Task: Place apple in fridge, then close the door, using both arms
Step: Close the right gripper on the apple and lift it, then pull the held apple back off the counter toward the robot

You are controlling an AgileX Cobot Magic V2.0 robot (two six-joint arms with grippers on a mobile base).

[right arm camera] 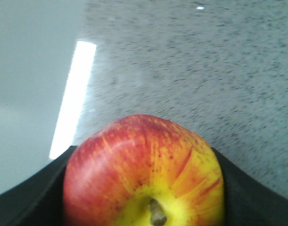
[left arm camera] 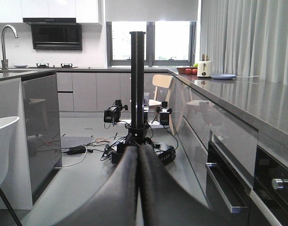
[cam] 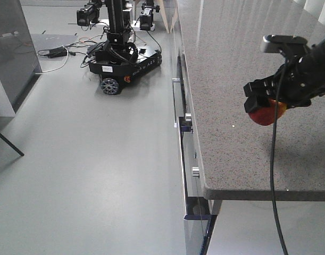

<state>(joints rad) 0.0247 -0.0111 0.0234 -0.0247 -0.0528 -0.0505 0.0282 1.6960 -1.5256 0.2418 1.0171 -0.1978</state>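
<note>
firmly the right jaws gripped the apple (cam: pixel 263 115) over the counter (cam: pixel 231 69); the left jaws were pressed together, empty.

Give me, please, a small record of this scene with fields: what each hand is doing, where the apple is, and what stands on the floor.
right hand: shut on the glossy red and yellow round apple
apple position: held over the grey speckled countertop, near its front edge
apple stem: faces the right wrist camera
left hand: shut, nothing between its fingers
floor: black wheeled robot base, standing apart from the counter
</note>
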